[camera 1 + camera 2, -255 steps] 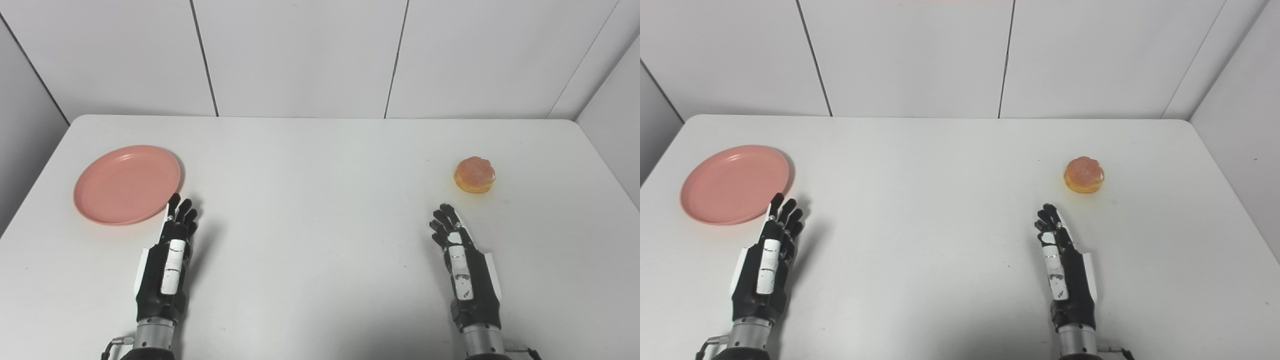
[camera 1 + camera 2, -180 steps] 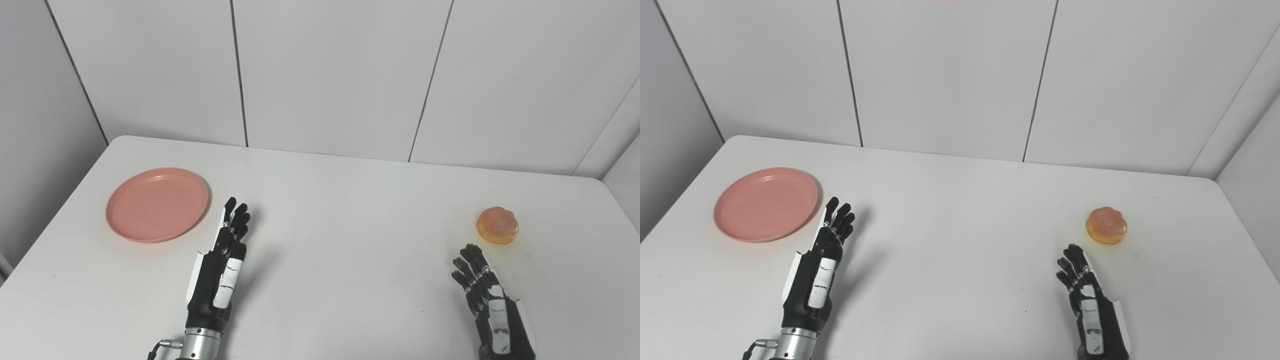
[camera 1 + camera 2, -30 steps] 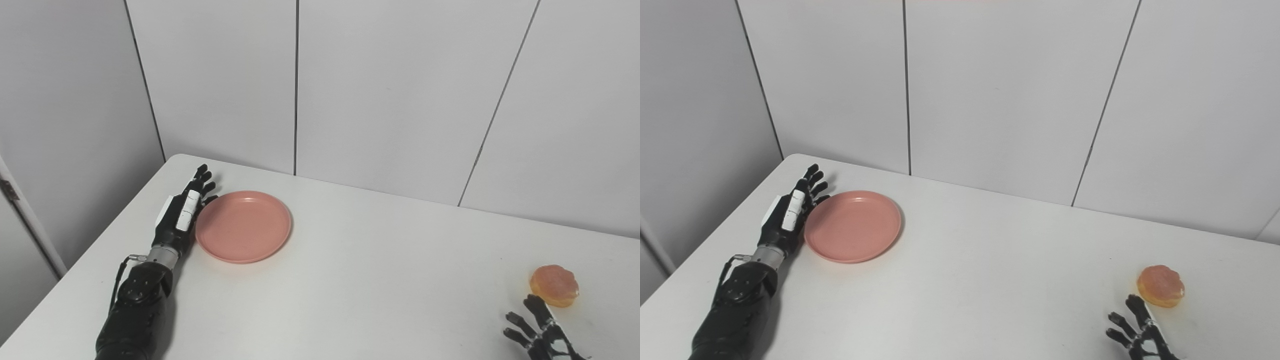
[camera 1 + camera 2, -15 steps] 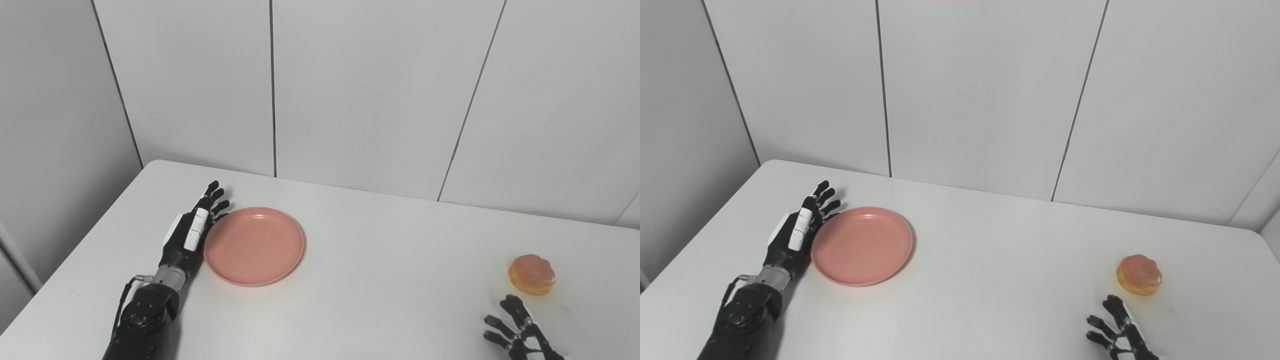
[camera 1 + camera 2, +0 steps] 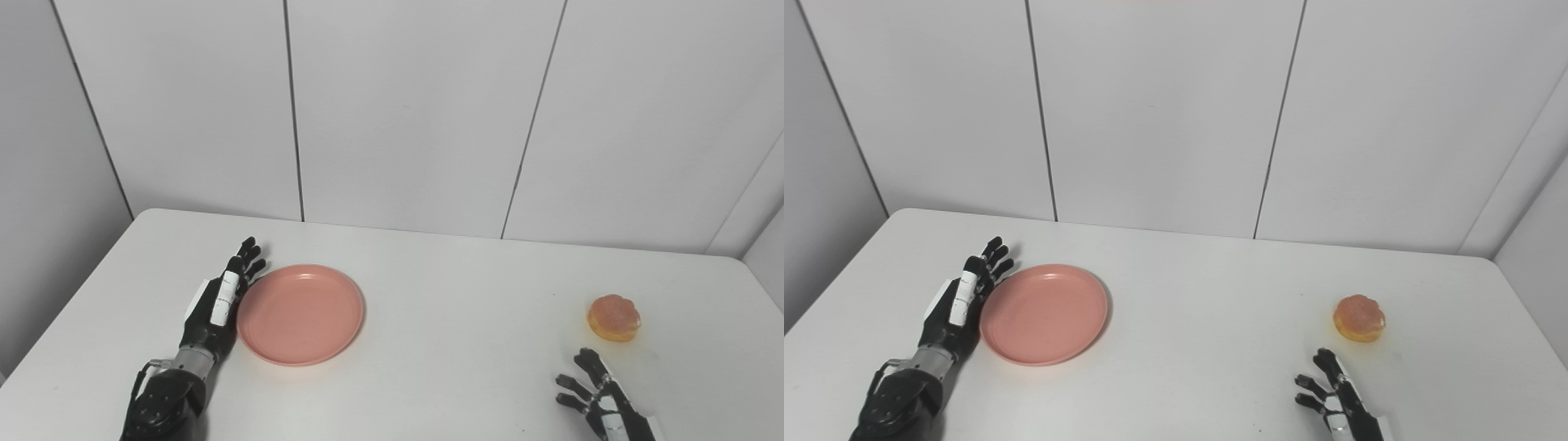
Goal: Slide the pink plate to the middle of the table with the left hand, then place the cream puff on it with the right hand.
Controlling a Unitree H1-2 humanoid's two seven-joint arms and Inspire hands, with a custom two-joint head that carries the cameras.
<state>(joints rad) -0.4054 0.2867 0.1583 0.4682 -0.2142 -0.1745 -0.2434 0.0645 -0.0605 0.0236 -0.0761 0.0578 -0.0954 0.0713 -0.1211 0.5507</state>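
The pink plate (image 5: 300,313) lies flat on the white table (image 5: 441,294), left of its middle. My left hand (image 5: 219,303) stands on edge against the plate's left rim, fingers straight and apart, holding nothing. The cream puff (image 5: 614,317), orange and glossy, rests near the table's right side. My right hand (image 5: 603,401) sits open at the bottom edge, just in front of the puff and not touching it; its lower part is cut off by the frame.
White wall panels (image 5: 404,110) close off the back of the table, and a grey wall (image 5: 49,153) stands on the left. The table's left edge runs close behind my left forearm (image 5: 162,404).
The camera has panned, shifting the whole picture. Over the last second my left hand has stayed pressed to the plate's left rim, and the plate has slid to the right, closer to the cream puff.
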